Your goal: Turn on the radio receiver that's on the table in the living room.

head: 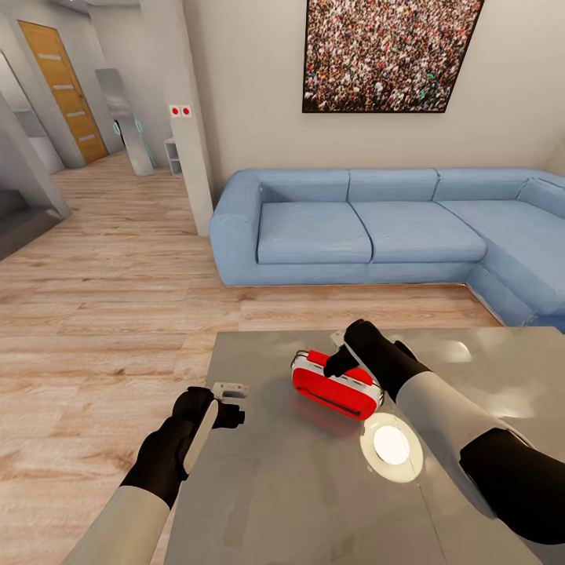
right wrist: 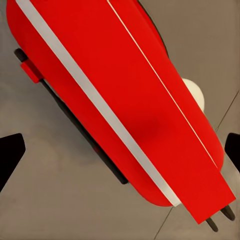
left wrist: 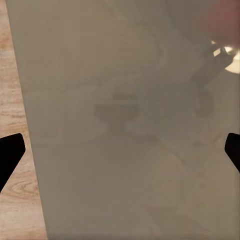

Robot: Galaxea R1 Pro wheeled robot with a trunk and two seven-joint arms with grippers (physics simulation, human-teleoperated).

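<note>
Bright, even light with soft shadows.
The glossy table (head: 275,471) carries a white round glare spot (head: 391,445) and hazy reflections; straight lines lean toward the head view's edges.

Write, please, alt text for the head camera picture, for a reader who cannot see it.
The right gripper is directly over a red and white radio on a glossy grey table. The left gripper hangs open over the table's left edge. Behind stand a blue sofa and a framed crowd picture.

table (head: 259,486) top bare around radio receiver (head: 333,384) | right gripper (head: 339,357) directly above (fingers spread)
</note>
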